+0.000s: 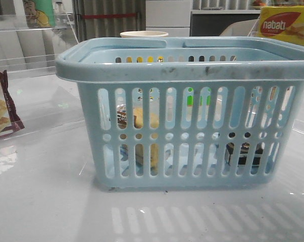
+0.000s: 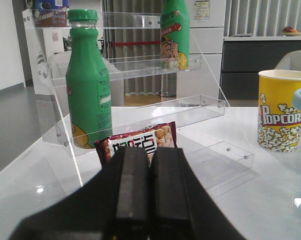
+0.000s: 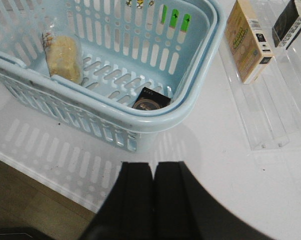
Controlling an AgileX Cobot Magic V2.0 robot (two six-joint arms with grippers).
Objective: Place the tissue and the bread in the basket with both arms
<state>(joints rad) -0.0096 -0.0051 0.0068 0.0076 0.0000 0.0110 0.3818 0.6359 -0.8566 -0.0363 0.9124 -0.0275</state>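
The light-blue basket (image 1: 192, 70) fills the middle of the front view and also shows in the right wrist view (image 3: 190, 95). The bread (image 3: 63, 57) in its clear packet leans against the basket's inner wall; through the slots it shows in the front view (image 1: 142, 126). The dark tissue pack (image 3: 150, 99) lies flat on the basket floor and shows through the slots in the front view (image 1: 243, 151). My left gripper (image 2: 150, 155) is shut and empty, facing a maroon-edged snack bag. My right gripper (image 3: 153, 167) is shut and empty, outside the basket over the table near its front edge.
A clear acrylic shelf (image 2: 140, 65) holds two green bottles (image 2: 88, 80). A maroon-edged snack bag (image 2: 140, 142) lies below it. A yellow popcorn cup (image 2: 280, 110) stands beside the basket. A nabati box (image 1: 286, 22) and a tan box (image 3: 248, 37) sit on the right shelf.
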